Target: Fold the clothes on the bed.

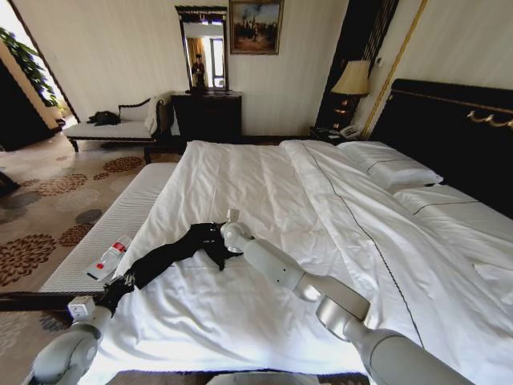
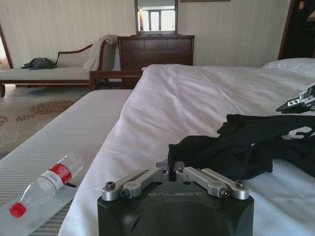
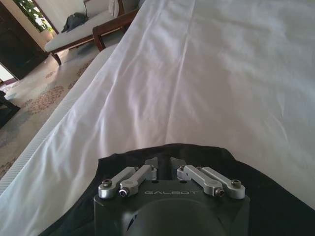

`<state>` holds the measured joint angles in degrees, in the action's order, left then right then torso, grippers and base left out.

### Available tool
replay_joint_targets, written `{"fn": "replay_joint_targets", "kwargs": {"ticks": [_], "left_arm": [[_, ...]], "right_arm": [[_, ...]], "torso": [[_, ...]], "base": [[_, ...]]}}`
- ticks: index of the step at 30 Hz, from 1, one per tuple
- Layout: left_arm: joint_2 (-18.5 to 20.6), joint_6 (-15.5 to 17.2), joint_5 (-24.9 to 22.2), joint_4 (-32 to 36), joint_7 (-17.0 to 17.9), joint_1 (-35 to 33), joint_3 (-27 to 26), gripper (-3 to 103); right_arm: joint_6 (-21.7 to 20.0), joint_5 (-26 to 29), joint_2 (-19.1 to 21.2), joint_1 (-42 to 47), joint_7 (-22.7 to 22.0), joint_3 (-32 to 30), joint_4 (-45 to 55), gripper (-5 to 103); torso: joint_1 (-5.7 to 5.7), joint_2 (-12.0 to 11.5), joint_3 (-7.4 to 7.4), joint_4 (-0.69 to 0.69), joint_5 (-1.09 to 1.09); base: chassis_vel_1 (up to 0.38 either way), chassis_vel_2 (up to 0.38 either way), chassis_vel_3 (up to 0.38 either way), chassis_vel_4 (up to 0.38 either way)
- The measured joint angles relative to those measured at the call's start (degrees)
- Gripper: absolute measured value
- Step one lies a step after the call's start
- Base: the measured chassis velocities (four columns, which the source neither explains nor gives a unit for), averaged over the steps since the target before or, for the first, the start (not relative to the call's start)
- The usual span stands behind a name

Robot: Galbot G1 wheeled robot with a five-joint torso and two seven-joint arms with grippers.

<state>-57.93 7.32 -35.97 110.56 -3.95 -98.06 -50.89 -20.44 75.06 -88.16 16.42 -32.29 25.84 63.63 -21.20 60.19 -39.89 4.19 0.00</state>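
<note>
Black T-shirt (image 1: 172, 254) hangs stretched at lower left (ready for folding, I judge), left pincer (image 1: 119, 287) and right pincer (image 1: 227, 238) each clenched on an end above the bed (image 1: 321, 208).

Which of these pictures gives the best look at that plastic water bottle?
The left wrist view: the water bottle lies close, red cap and label clear, on the striped bench beside the bed. The head view shows it small. The right wrist view faces the black T-shirt instead.

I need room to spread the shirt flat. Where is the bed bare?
Bare duvet runs from the T-shirt toward the pillows. It is crowded at the near left edge: both hands, left hand and right hand, grip the shirt, and a water bottle lies beside it.
</note>
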Motion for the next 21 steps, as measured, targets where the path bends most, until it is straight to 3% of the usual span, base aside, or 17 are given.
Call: {"fn": "replay_joint_targets", "kwargs": {"ticks": [2, 3, 5, 6, 10, 11, 14, 16, 21], "left_arm": [[0.03, -0.03, 0.01, -0.14, 0.0, 0.07, 0.0, 1], [0.03, -0.03, 0.01, -0.14, 0.0, 0.07, 0.0, 1], [0.09, -0.1, 0.05, -0.37, 0.0, 0.18, 0.02, 1], [0.12, -0.12, 0.06, -0.48, -0.01, 0.27, 0.04, 1], [0.2, -0.15, 0.09, -0.77, -0.01, 0.56, 0.15, 1], [0.23, -0.16, 0.1, -0.91, -0.01, 0.77, 0.27, 1], [0.25, -0.17, 0.12, -1.1, -0.01, 1.01, 0.4, 1], [0.27, -0.2, 0.15, -1.32, -0.01, 1.31, 0.54, 1], [0.27, -0.3, 0.17, -1.64, -0.01, 1.79, 0.81, 1]], "right_arm": [[-0.98, 0.05, -0.27, 0.07, -1.0, 0.09, -0.4, 24], [-0.98, 0.05, -0.27, 0.07, -1.0, 0.09, -0.4, 24], [-1.51, 0.08, -0.37, 0.17, -1.23, 0.18, -0.74, 37], [-1.6, 0.09, -0.37, 0.2, -1.23, 0.25, -0.79, 37], [-1.79, 0.09, -0.27, 0.27, -1.2, 0.45, -0.79, 29], [-1.83, 0.09, -0.23, 0.33, -1.16, 0.54, -0.79, 18], [-1.84, 0.04, -0.2, 0.45, -1.11, 0.64, -0.79, 13], [-1.83, -0.11, -0.12, 0.59, -1.01, 0.84, -0.8, 3], [-1.66, -0.5, -0.03, 0.8, -0.76, 0.97, -0.95, 0]], "torso": [[0.0, 0.0, 0.0, 0.0, 0.0], [0.0, 0.0, 0.0, 0.0, 0.0], [0.0, 0.0, 0.0, 0.0, 0.0], [0.0, 0.0, 0.0, 0.0, 0.0], [0.0, 0.0, 0.0, 0.0, 0.0], [0.0, 0.0, 0.0, 0.0, 0.0], [0.0, 0.0, 0.0, 0.0, 0.0], [0.0, 0.0, 0.0, 0.0, 0.0], [0.0, 0.0, 0.0, 0.0, 0.0]], "base": [[0.0, 0.0, 0.0, 0.0], [0.0, 0.0, 0.0, 0.0], [0.0, 0.0, 0.0, 0.0], [0.0, 0.0, 0.0, 0.0], [0.0, 0.0, 0.0, 0.0], [0.0, 0.0, 0.0, 0.0], [0.0, 0.0, 0.0, 0.0], [0.0, 0.0, 0.0, 0.0], [0.0, 0.0, 0.0, 0.0]]}}
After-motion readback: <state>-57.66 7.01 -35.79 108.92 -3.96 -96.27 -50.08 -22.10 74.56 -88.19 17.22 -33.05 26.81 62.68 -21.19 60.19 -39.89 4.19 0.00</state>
